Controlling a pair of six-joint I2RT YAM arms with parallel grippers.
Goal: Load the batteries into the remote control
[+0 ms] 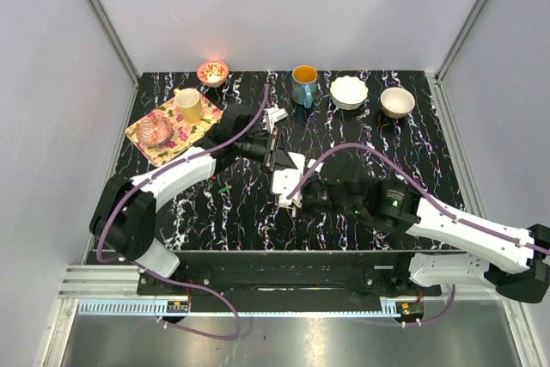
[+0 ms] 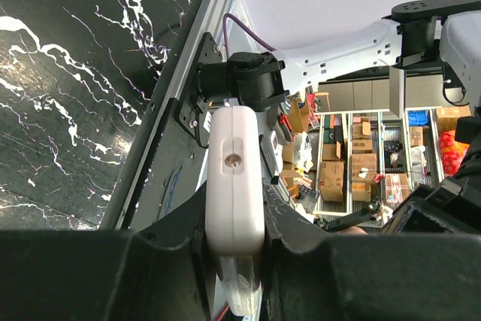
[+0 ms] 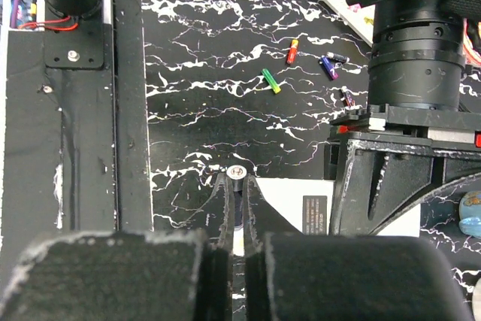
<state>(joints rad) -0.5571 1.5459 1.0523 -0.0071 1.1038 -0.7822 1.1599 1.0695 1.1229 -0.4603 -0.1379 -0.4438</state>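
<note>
Above the desk (image 1: 232, 212), my left claw (image 2: 235, 237) is gripping the remote control (image 2: 234, 171), my right claw (image 3: 237, 201) is closed on a battery; batteries (image 3: 270, 80) are lying unloaded.

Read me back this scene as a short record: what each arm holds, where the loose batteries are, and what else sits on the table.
left gripper: fingers shut on the remote control
right gripper: fingers shut on a metal-tipped cylinder, apparently a held battery, next to the remote control
loose batteries: green battery, red battery, purple battery, lying apart on the table
far edge: teal mug, three bowls
battery compartment: not visible
</note>
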